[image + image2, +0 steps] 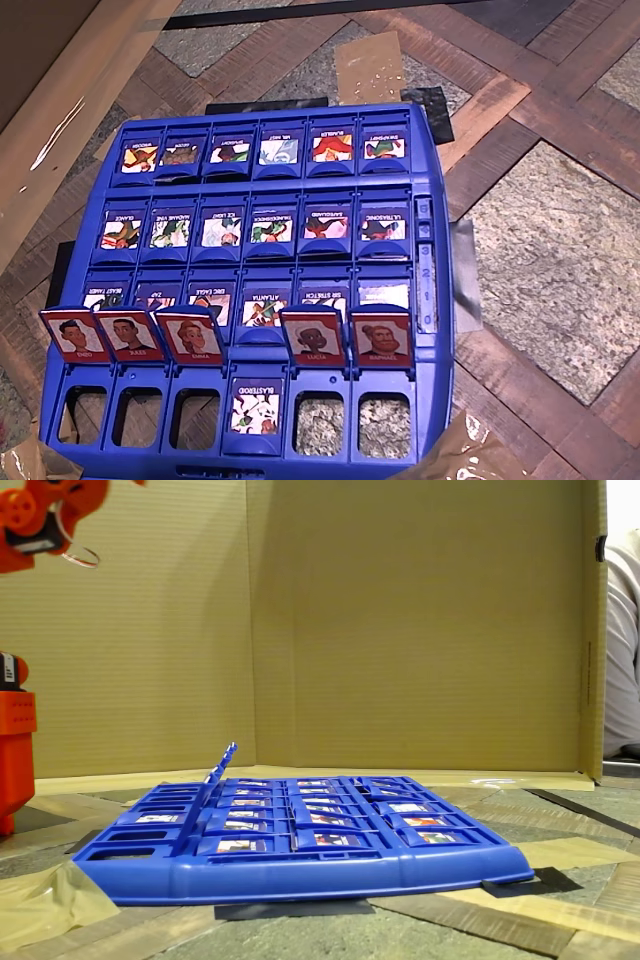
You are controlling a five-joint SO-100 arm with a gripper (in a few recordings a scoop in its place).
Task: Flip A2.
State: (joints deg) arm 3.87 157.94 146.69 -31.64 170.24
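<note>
Cardboard walls backed the taped bench. Small red-framed, dark-haired portrait tile A2 (128, 335) stood upright, second from left in the overhead view's nearest row of the blue plastic board (440, 300). In the fixed view the orange hand (45, 515) hung high, with that row down to its right. I could not tell its grip.

In the overhead view the blue game board (440, 300) is cut by the bottom edge, and the tile labels are too small to read surely. In the fixed view the orange arm (40, 515) is cut by the top left corner, so its fingers cannot be judged. A person's sleeve (622, 650) is cut by the right edge.
</note>
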